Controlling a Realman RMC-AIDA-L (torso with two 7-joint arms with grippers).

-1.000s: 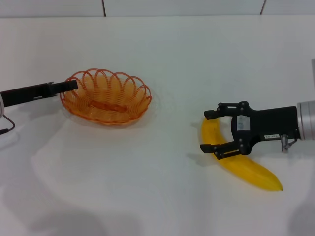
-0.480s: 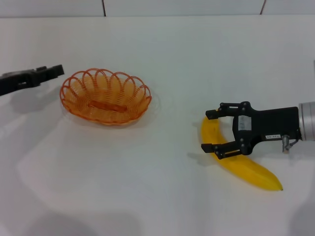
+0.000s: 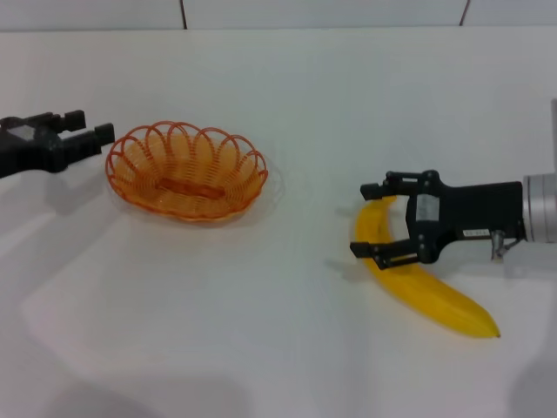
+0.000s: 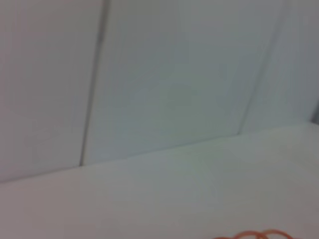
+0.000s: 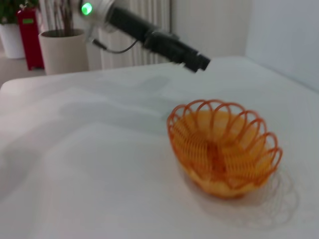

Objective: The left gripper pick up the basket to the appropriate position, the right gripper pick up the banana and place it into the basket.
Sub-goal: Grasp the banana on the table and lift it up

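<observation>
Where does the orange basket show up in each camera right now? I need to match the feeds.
Head view: the basket sits left of centre on the table, just right of the left gripper.
Left wrist view: only a sliver of its looped rim at the bottom edge.
Right wrist view: whole basket, right of centre, left gripper above it.
Shared landmark: the scalloped orange rim.

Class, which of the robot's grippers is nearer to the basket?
The left gripper: it hovers just beside the basket rim, not touching. The right gripper is far across the table, straddling the banana.
</observation>
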